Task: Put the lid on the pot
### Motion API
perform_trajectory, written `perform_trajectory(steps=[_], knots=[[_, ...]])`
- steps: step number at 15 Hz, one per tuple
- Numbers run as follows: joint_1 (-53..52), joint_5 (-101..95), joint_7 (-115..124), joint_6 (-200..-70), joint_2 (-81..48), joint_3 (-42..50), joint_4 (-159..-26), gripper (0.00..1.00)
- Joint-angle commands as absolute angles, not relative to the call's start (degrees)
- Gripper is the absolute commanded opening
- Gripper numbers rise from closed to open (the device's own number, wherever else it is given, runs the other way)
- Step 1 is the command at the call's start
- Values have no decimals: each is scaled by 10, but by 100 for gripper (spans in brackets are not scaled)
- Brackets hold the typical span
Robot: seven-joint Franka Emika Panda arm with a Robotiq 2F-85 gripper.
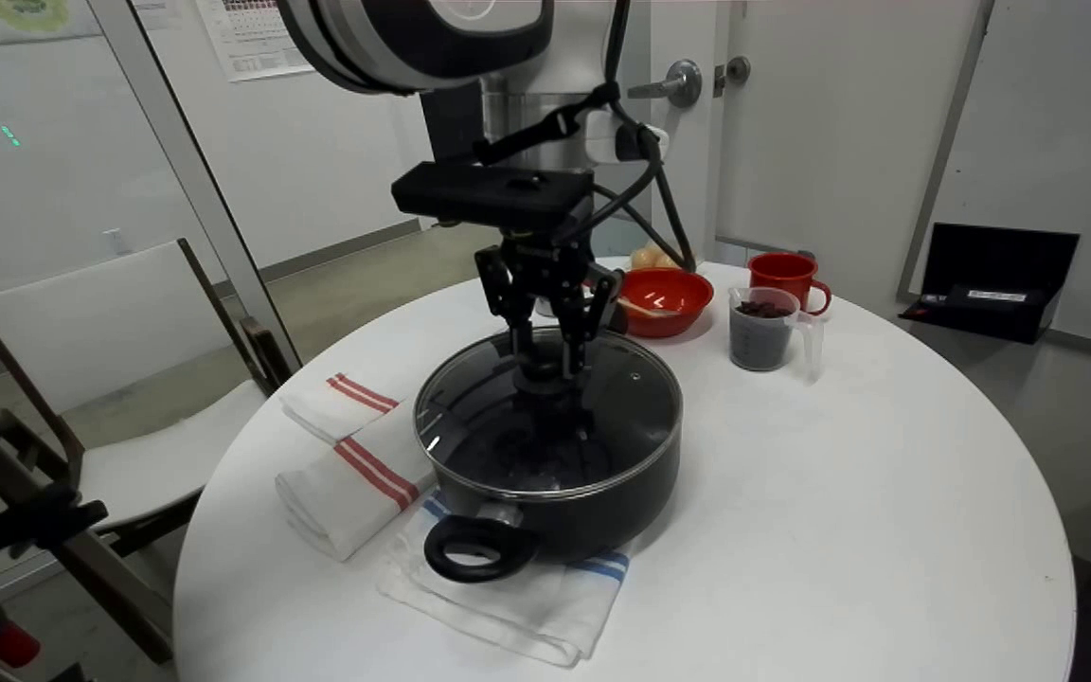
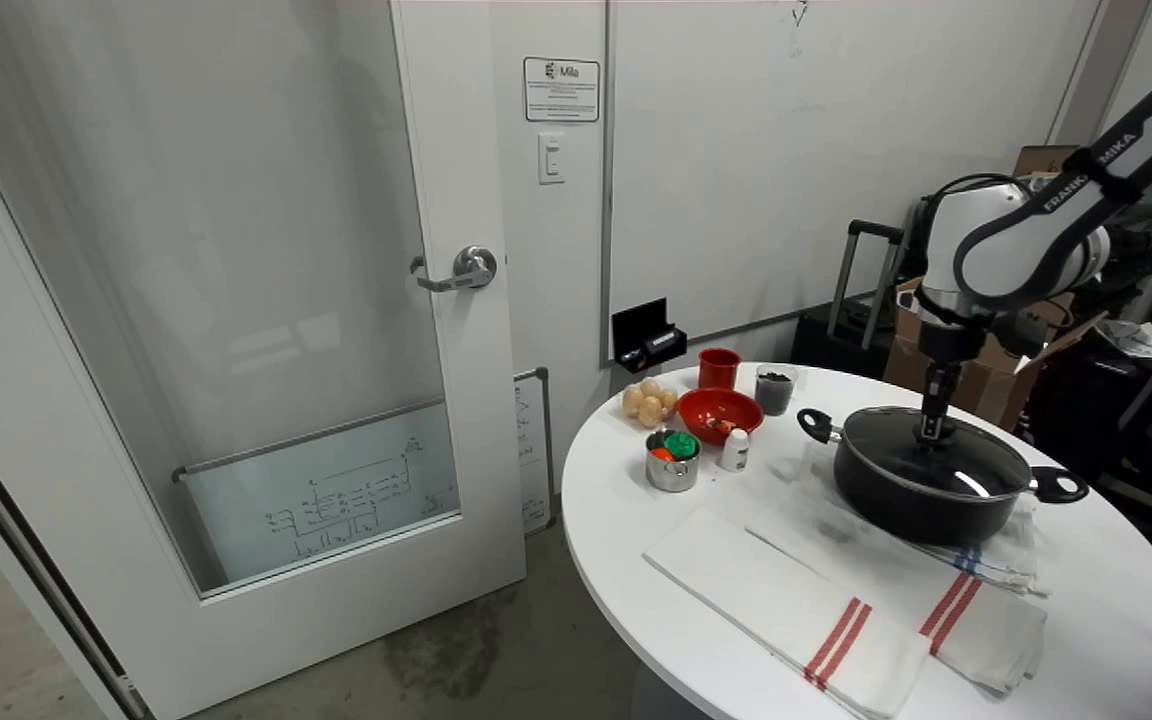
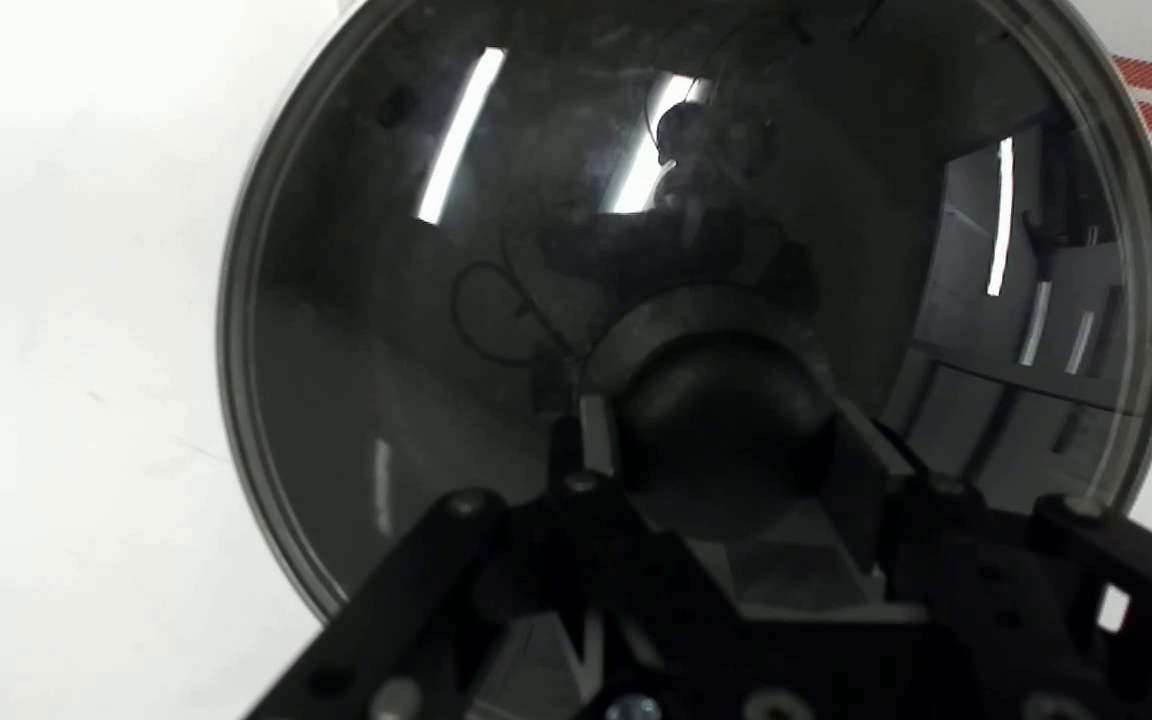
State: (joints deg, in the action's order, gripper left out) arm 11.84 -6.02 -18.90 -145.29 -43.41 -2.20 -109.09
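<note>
The clear glass lid (image 1: 470, 407) with its metal rim lies level on the black pot (image 1: 593, 521) in both exterior views; the lid (image 2: 876, 432) and pot (image 2: 901, 510) rims look flush. In the wrist view the lid (image 3: 386, 330) nearly fills the picture and hides the pot's inside and walls. My gripper (image 1: 545, 365) points straight down at the lid's centre, also in an exterior view (image 2: 934, 432). Its fingers (image 3: 719, 405) stand on both sides of the dark knob (image 3: 726, 400), which fills the gap between them. I see no gap at the finger pads.
White towels with red stripes (image 1: 356, 474) and one with blue stripes (image 1: 508, 597) lie beside and under the pot. A red bowl (image 2: 721, 412), red mug (image 2: 718, 368), measuring cup (image 2: 774, 392), metal cup (image 2: 672, 470), white bottle (image 2: 735, 452) and pale round items (image 2: 648, 402) stand nearby.
</note>
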Motion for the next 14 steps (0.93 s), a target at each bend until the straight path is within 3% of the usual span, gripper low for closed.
perform_trajectory(steps=[1,14], knots=[[113,-54,-188,-1433,-436,-15,-1068,26],[112,-54,-192,-1432,-446,-17,-1056,26]])
